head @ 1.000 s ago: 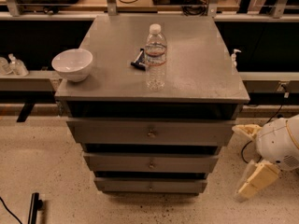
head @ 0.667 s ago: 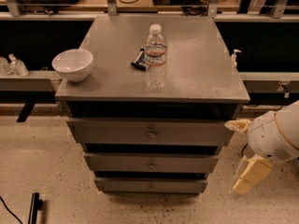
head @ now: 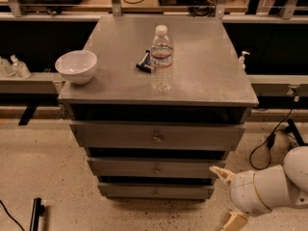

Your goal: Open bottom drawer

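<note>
The bottom drawer (head: pixel 155 191) is the lowest and narrowest grey front of three, with a small round knob (head: pixel 155 193) at its centre; it sits flush and closed. My gripper (head: pixel 226 197) is at the lower right, just right of the bottom drawer's right end, near the floor. One cream finger (head: pixel 220 173) points up-left towards the cabinet, the other (head: pixel 231 221) hangs low at the frame edge, so the fingers are spread apart and hold nothing. The white arm body (head: pixel 269 189) follows behind it.
The grey cabinet top (head: pixel 202 76) carries a white bowl (head: pixel 76 66), a clear water bottle (head: pixel 161 58) and a small dark object (head: pixel 143 62). The middle drawer (head: pixel 156 168) and top drawer (head: pixel 157 136) are closed. Cables (head: pixel 269 143) lie on the floor at right.
My arm and gripper have moved left and lower, from beside the cabinet's right edge towards the bottom drawer's right end. The drawers have not moved.
</note>
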